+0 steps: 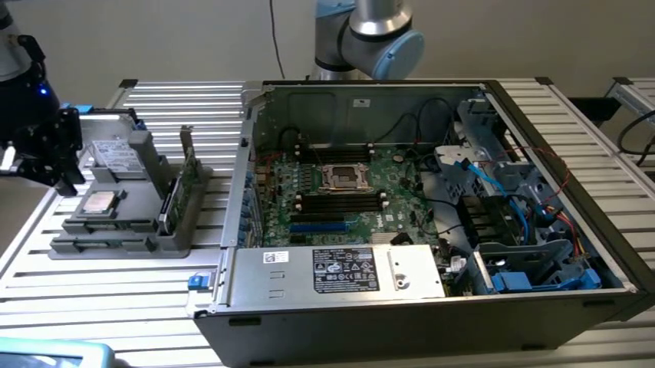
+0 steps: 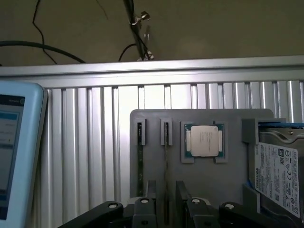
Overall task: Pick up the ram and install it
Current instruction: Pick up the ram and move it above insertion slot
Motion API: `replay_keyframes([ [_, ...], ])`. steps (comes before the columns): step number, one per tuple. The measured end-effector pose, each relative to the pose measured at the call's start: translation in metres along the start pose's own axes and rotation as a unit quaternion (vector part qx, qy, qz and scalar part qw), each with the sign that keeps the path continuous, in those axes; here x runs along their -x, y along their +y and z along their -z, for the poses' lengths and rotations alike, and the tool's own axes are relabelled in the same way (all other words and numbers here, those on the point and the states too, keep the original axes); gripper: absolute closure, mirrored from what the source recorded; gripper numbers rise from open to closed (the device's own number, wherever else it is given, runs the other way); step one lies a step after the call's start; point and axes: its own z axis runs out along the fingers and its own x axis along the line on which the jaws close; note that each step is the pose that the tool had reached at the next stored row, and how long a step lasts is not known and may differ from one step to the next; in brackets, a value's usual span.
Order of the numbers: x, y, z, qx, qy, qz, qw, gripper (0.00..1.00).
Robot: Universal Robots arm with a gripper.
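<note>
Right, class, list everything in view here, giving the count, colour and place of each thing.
table: one, silver, slatted, under everything
computer case: one, black, open, on the table
motherboard: one, green, inside the case
power supply: one, silver, at the case's front edge
holder: one, grey, on the exterior view's left of the case
ram: two, green, standing in the holder
expansion card: one, green, upright beside the ram
processor chip: one, silver, flat in the holder
hard drive: one, silver, white label, in the holder
screen: one, light blue-framed, at the table edge
arm: one, grey, behind the case
gripper: one, black, open, by the holder
</note>
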Motion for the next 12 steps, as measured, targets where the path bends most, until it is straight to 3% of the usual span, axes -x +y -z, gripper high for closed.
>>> replay_keyframes([
  [7, -0.026, -0.0021, -0.0135, -0.0001, 0.0, 0.0, 1.0, 0.69],
  [12, -0.028, -0.0025, -0.0185, -0.0011, 0.0003, 0.0, 1.0, 0.69],
])
